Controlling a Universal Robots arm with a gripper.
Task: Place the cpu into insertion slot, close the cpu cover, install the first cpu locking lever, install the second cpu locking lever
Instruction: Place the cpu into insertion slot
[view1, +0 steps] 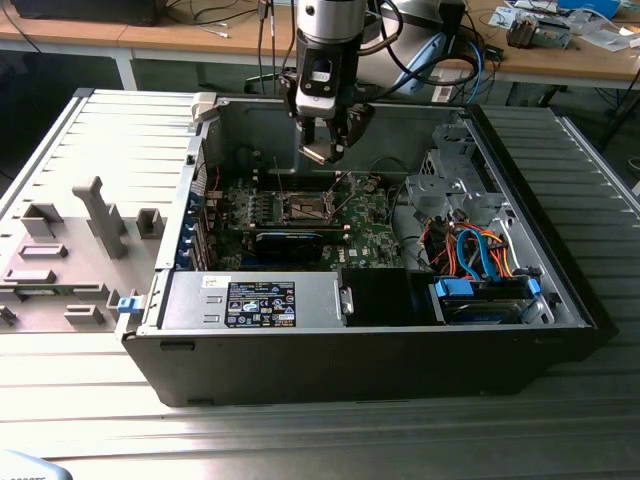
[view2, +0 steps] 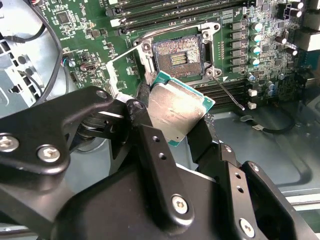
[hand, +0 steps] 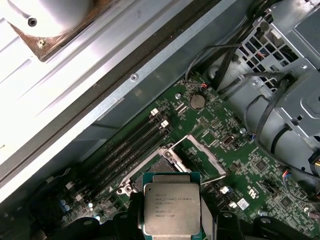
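Observation:
My gripper (view1: 322, 150) hangs inside the open computer case, shut on the cpu (view1: 316, 153), a thin square chip with a silvery top and green edge. In both wrist views the black fingers clamp two opposite edges of the cpu (view2: 177, 107) (hand: 171, 207). The insertion slot (view2: 177, 55) lies uncovered below it on the green board, dark centre exposed. The cpu cover (view2: 125, 54) stands swung up at one side of the slot and is seen as a silvery frame (hand: 206, 152). A thin wire locking lever (view2: 227, 92) sticks out beside the slot.
Long memory slots (hand: 132, 145) run beside the socket. A black graphics card (view1: 290, 243) lies in front of it. The drive cage (view1: 450, 190) and orange and blue cables (view1: 475, 255) fill the exterior view's right. A grey fixture plate (view1: 80, 240) sits left of the case.

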